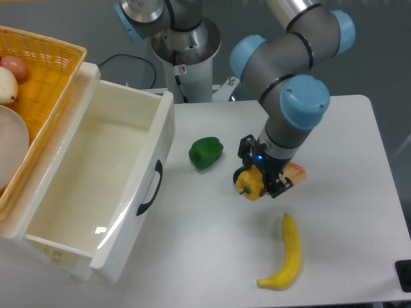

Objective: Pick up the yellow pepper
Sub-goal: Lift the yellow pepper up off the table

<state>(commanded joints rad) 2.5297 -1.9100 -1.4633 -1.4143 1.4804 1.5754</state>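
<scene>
Pincer (258, 182): clenched on the yellow pepper (250, 183), which hangs clear of the tabletop (359, 160), right of centre.
Green pepper (205, 153): on the tabletop, left of the pincer, apart from it.
Banana (286, 253): lying curved near the front edge, below the pincer, not touching it.
Orange item (296, 172): partly hidden behind the pincer; kind cannot be told.
White drawer (96, 186): open, at left.
Yellow basket (38, 64): far left, behind the drawer.
</scene>
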